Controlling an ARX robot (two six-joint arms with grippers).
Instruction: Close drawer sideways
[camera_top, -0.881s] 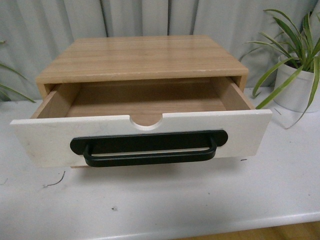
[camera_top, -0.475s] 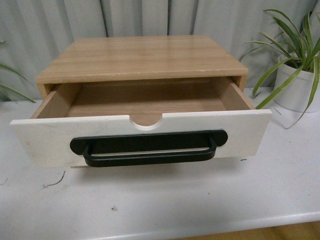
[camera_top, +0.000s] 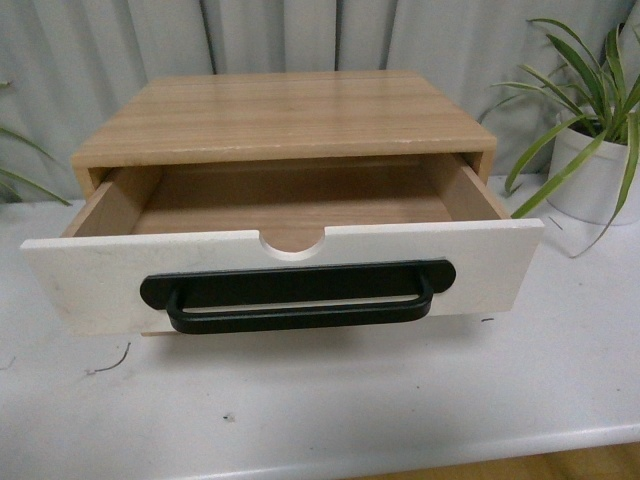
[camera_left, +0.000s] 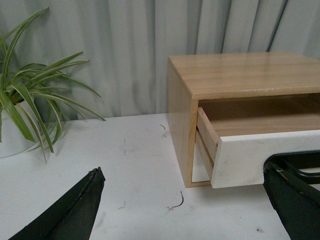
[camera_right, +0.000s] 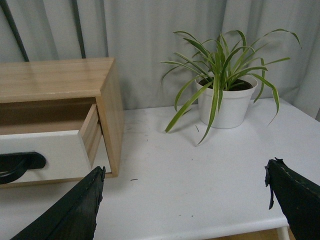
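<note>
Left fingers stand spread wide with nothing between them, hanging over the white counter off the left side of the wooden case. Right fingers are just as wide and hold nothing, over the counter off the case's right side. On the counter close to the left fingers lies a small dark curled scrap.

Nearest in the front view is the drawer, pulled well out of the case toward the camera. Its white front stands upright just above the counter and sits a little askew, its right end further back than its left. The long black bar handle runs across the middle of the front, and the half-round notch is cut in the top edge above it. Behind the front the light wood inside is in view.

Beyond the case's right side stands a potted plant in a white pot; another plant stands off its left side. A grey curtain hangs behind everything
</note>
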